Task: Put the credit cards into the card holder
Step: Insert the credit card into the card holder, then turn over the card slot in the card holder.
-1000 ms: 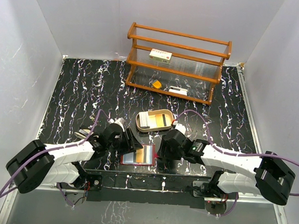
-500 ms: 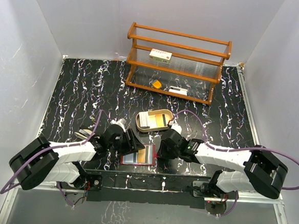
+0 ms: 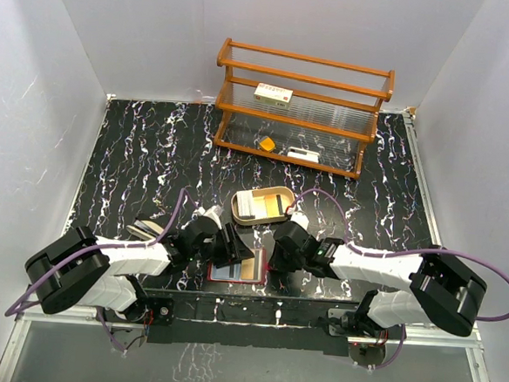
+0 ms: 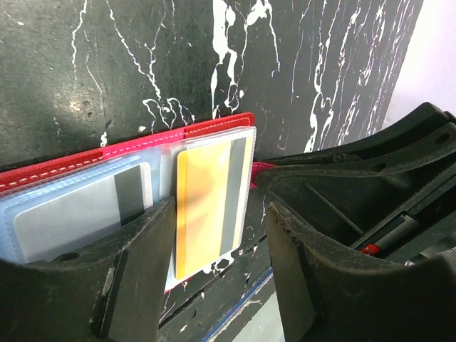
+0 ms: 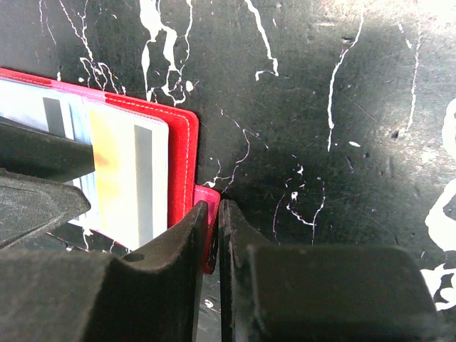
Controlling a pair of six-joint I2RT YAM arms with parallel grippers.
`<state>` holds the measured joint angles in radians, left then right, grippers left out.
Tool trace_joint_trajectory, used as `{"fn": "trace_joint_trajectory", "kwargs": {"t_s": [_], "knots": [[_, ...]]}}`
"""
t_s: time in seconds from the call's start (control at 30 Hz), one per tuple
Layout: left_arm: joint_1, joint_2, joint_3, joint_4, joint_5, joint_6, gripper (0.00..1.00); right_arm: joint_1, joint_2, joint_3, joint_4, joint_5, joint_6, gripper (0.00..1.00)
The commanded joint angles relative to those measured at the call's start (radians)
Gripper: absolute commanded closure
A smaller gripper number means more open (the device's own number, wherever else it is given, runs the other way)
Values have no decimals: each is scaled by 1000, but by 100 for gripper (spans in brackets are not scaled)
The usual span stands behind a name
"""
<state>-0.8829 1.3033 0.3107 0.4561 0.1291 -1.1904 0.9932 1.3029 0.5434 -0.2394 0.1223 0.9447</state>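
The red card holder (image 3: 234, 270) lies open near the table's front edge, between both arms. A yellow card (image 4: 206, 206) sits in its right clear pocket and a grey card (image 4: 78, 214) in the left one. My left gripper (image 4: 219, 214) is open, its fingers standing on either side of the yellow card's pocket. My right gripper (image 5: 216, 210) is shut on the small red tab at the card holder's (image 5: 182, 164) right edge. The yellow card (image 5: 117, 178) also shows in the right wrist view. More credit cards (image 3: 249, 206) lie in the oval tray.
The tan oval tray (image 3: 280, 194) sits just behind the holder. A wooden shelf (image 3: 300, 107) at the back holds a white box (image 3: 273, 94) and an orange wedge (image 3: 266, 143). Thin flat pieces (image 3: 143, 229) lie beside the left arm.
My right gripper has closed its jaws onto the holder's red tab. The left gripper has moved right, further over the open holder.
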Motion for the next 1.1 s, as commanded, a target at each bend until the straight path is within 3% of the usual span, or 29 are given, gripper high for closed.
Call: {"fn": "trace_joint_trajectory", "kwargs": {"t_s": [0.0, 0.2, 0.47, 0.67, 0.87, 1.07], "knots": [[-25, 2, 18, 2, -32, 8, 48, 4, -23, -22, 39, 40, 5, 90], [-33, 3, 21, -8, -36, 5, 48, 2, -41, -29, 15, 69, 4, 91], [-33, -113, 14, -167, -77, 22, 46, -5, -78, -11, -67, 140, -49, 92], [-31, -250, 73, -422, -141, 67, 44, -13, -102, 13, -124, 165, -73, 93], [-29, -338, 116, -649, -215, 92, 44, -13, -134, 81, -223, 155, -75, 72], [-23, -358, 141, -732, -215, 110, 42, -9, -186, 149, -227, 79, -49, 67]]}}
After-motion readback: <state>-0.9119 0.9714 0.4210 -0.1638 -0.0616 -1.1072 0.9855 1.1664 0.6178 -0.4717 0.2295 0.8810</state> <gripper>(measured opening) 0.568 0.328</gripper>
